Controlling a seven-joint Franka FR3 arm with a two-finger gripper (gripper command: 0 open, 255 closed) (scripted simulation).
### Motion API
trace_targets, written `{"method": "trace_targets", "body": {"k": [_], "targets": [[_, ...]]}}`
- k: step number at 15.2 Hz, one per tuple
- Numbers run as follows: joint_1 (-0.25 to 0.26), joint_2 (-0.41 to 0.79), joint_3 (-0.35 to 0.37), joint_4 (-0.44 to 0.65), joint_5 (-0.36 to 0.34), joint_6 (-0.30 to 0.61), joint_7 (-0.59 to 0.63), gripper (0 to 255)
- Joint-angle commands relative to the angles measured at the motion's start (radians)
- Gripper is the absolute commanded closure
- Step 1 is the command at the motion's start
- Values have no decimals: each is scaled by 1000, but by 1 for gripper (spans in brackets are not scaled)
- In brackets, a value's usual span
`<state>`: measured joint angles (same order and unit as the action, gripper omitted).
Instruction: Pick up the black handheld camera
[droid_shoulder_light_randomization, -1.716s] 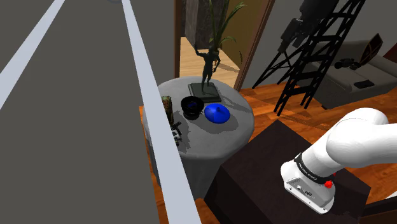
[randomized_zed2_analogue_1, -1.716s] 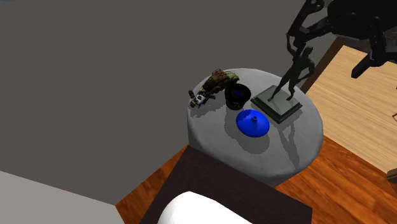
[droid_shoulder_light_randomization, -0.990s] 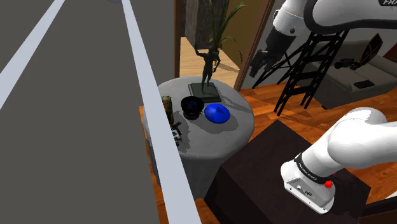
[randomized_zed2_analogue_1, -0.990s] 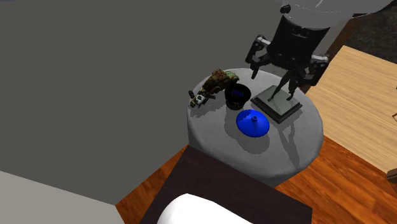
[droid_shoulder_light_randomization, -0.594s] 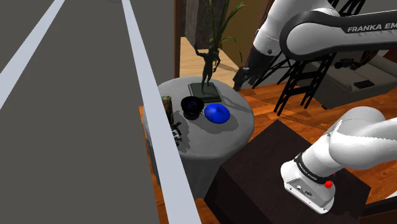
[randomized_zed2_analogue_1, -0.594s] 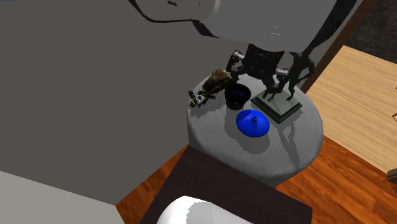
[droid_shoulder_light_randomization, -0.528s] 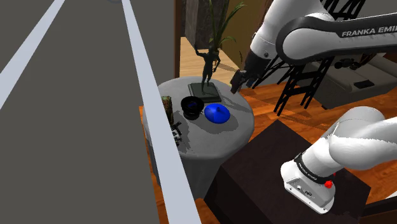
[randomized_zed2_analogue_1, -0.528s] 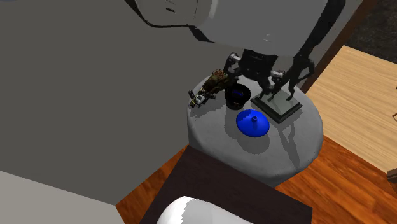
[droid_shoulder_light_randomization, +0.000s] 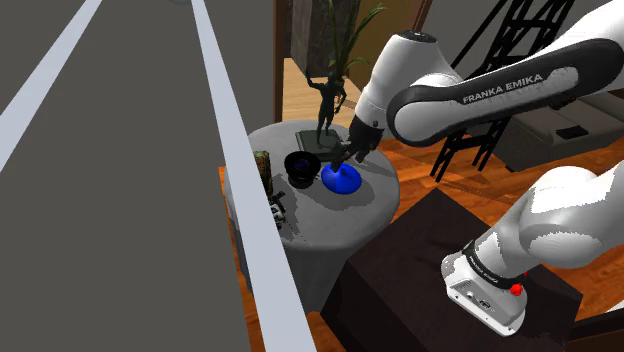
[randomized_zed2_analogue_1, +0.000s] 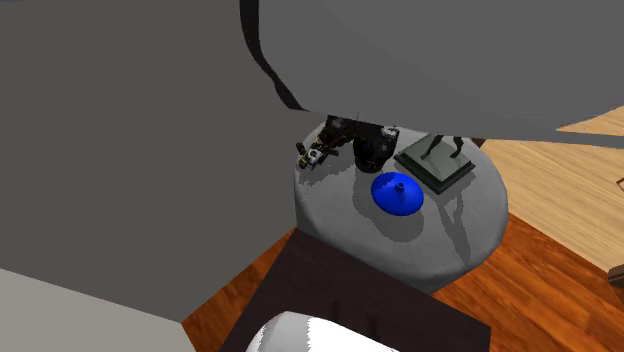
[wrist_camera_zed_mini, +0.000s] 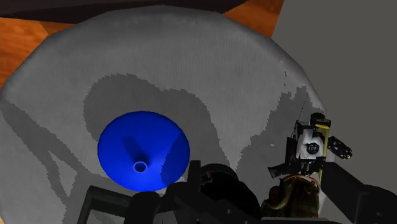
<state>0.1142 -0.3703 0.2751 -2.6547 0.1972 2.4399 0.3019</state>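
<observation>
Tool (droid_shoulder_light_randomization: 340, 160) lowered to table (droid_shoulder_light_randomization: 330, 225) — one camera (droid_shoulder_light_randomization: 298, 170), one blue funnel (droid_shoulder_light_randomization: 342, 181).

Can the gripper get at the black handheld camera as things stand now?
Probably yes: the gripper hovers beside the blue funnel, and the camera lies uncovered at the table edge. The brown-green object beside it may crowd.
</observation>
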Motion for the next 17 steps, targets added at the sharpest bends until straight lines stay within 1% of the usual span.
{"method": "trace_targets", "body": {"k": [1, 4, 6, 8, 10, 13, 15, 17], "targets": [[5, 74, 26, 10, 3, 73, 27, 0], [7, 196, 66, 37, -15, 176, 78, 0], [6, 281, 90, 63, -45, 241, 122, 0], [6, 368, 107, 94, -94, 300, 179, 0], [16, 456, 110, 131, -161, 353, 248, 0], [63, 585, 79, 197, -271, 417, 357, 0], [112, 666, 43, 249, -329, 452, 418, 0], [164, 744, 5, 305, -368, 480, 465, 0]]}}
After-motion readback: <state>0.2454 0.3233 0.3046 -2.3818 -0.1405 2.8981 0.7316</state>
